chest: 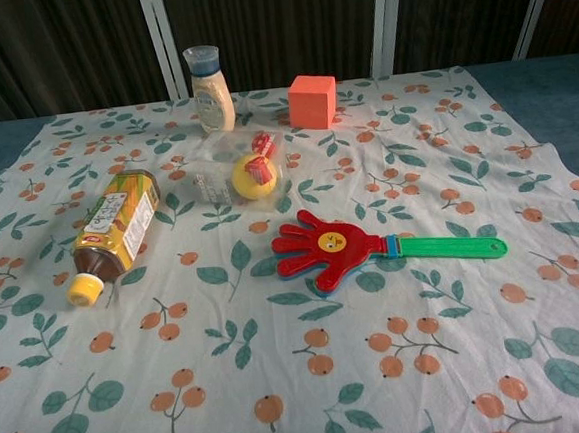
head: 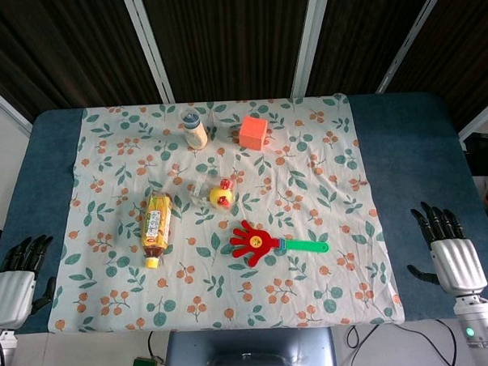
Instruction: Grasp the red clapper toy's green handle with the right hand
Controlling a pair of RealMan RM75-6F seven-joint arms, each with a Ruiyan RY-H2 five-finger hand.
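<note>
The clapper toy lies flat on the floral cloth, its red hand-shaped head [head: 251, 243] [chest: 322, 247] pointing left and its green handle [head: 305, 246] [chest: 448, 247] stretching right. My right hand [head: 449, 245] hovers at the table's right edge over the blue surface, well to the right of the handle, fingers spread and holding nothing. At the left edge my left hand [head: 17, 274] hovers with its fingers apart, also empty. Neither hand shows in the chest view.
A tea bottle [head: 156, 220] [chest: 115, 230] lies left of the clapper. A clear bag with a yellow toy [head: 220, 194] [chest: 253, 173] sits behind it. A sauce bottle [head: 195, 129] [chest: 210, 88] and an orange cube [head: 254, 132] [chest: 312, 100] stand at the back.
</note>
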